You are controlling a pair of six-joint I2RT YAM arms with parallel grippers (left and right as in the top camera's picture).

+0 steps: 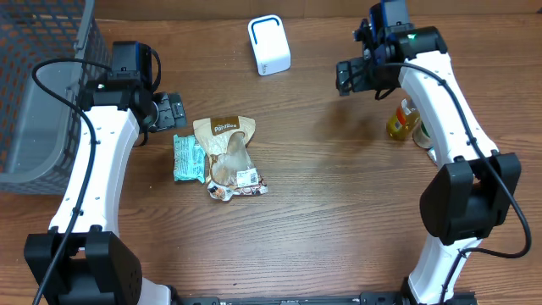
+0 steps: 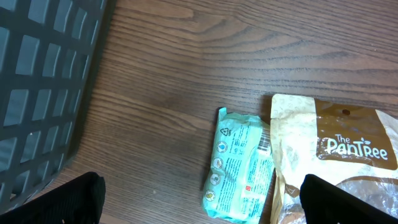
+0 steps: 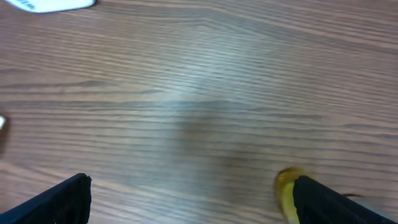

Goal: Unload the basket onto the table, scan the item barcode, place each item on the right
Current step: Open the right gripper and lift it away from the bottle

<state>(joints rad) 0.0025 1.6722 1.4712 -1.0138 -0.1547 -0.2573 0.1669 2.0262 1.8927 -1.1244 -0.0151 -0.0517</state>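
Two items lie together left of centre: a teal packet and a tan Pantree bag with a white label. A white scanner stands at the back. My left gripper hovers open just behind the teal packet, nothing between its fingers; the left wrist view has the gripper over the packet's near end, with the Pantree bag to the right. At the back right, my right gripper hangs open and empty over bare wood.
A grey mesh basket fills the far left, its wall close beside the left gripper. A yellow bottle stands by the right arm and shows blurred at the right fingertip. The scanner's corner shows top left.
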